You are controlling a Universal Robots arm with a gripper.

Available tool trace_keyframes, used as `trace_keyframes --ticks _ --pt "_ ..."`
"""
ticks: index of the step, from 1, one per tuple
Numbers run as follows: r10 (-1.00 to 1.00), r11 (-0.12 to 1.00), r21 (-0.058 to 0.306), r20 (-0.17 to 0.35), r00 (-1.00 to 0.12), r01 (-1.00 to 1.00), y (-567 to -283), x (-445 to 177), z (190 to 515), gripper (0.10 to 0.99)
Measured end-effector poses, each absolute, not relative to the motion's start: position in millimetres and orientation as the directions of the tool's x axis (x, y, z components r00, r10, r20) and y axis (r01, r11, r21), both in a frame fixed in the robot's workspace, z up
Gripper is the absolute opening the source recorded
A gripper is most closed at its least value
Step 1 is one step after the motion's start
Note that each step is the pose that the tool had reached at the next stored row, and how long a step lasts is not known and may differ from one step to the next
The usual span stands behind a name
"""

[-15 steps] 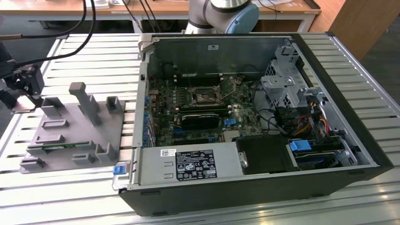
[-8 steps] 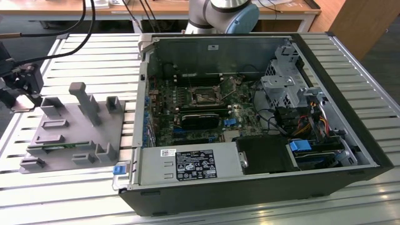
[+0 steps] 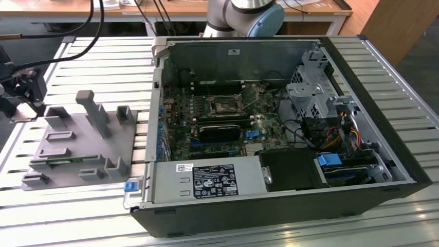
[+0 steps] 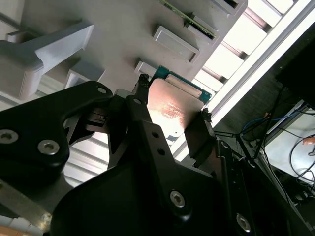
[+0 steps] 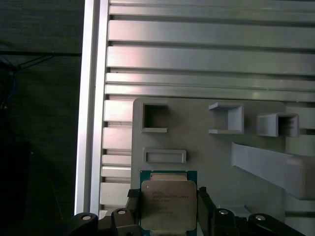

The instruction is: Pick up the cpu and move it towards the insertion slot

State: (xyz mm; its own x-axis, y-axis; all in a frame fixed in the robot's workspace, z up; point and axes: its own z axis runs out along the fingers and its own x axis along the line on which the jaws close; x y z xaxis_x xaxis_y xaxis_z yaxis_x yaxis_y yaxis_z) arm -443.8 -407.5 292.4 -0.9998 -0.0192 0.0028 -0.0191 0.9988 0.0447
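The cpu (image 5: pixel 169 204) sits clamped between the gripper's (image 5: pixel 167 196) fingers (image 5: pixel 132 200) over the grey fixture (image 5: pixel 197 157), at the exterior view's left. The slot (image 3: pixel 224 105) lies mid-frame there, well apart, inside the open case (image 3: pixel 274 216).

A robotics lab: slatted aluminium bench (image 3: pixel 89 56), opened computer case (image 3: pixel 274 216).

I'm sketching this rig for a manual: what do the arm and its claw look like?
The arm is a rounded silver-grey tube with a light blue joint cap. The claw is matte black, built of flat angular links studded with silver screw heads, ending in two narrow fingers. Black cables run toward it.
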Motion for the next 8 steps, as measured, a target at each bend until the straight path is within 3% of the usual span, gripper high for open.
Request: trace_keyframes --ticks 8 --pt "-0.019 0.999 0.045 0.003 -1.0 -0.019 -407.5 -443.8 295.4 0.541"
